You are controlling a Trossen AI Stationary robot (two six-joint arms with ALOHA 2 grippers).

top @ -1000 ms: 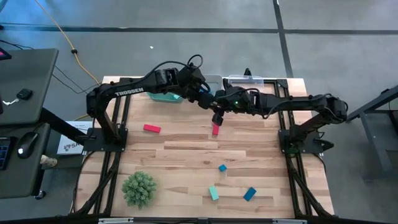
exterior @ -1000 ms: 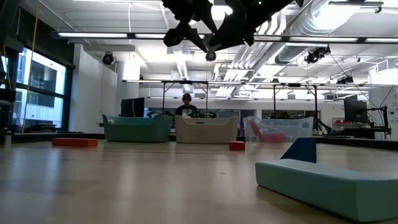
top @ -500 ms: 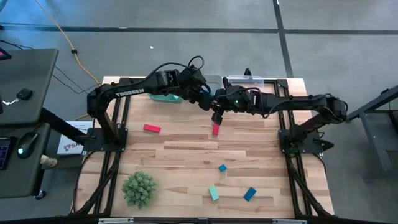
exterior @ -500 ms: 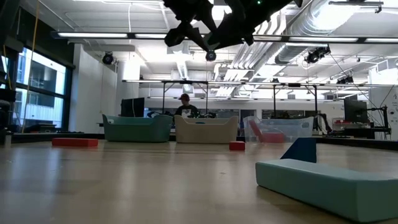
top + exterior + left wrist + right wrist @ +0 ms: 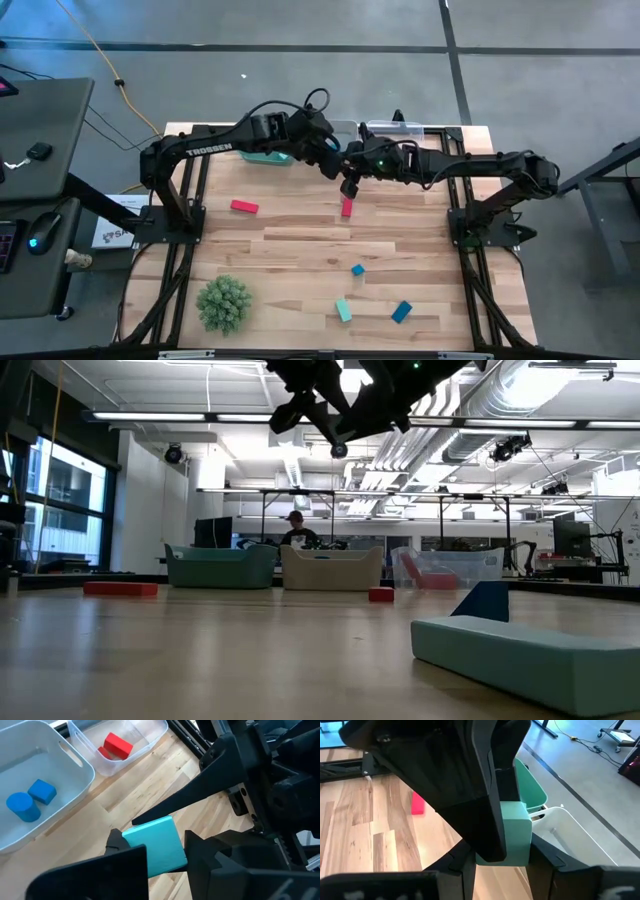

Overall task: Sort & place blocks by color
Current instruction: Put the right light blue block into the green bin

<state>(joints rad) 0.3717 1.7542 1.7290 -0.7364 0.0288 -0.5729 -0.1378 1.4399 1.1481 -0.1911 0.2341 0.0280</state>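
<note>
Closing in since a second ago, the left gripper [image 5: 156, 851] now has both dark fingers against the sides of a teal block [image 5: 152, 840], where earlier they stood wider. Both arms otherwise stay where they were, and nothing lying on the table [image 5: 300, 240] has shifted.

The two arms meet in the air just in front of the white bin [image 5: 75, 760]. The right gripper [image 5: 502, 857] is clamped on the same teal block from the opposite side, so the block hangs between both grippers, above the wood and not touching it.

The teal bin [image 5: 266, 156] stands just to the left of the white bin, and the clear bin [image 5: 150, 742] just to its right. Two blue blocks [image 5: 31, 799] lie inside the white bin, and red blocks [image 5: 116, 746] lie in the clear bin.

A green spiky ball [image 5: 224, 303] sits well in front of the white bin, off to the left.

On the table lie a red bar [image 5: 244, 207], in front of the white bin and to the left, and a red block [image 5: 346, 208], near it and straight in front. Well in front of it lie a teal bar [image 5: 343, 310], a blue bar [image 5: 401, 312] and a small blue cube [image 5: 357, 270].
</note>
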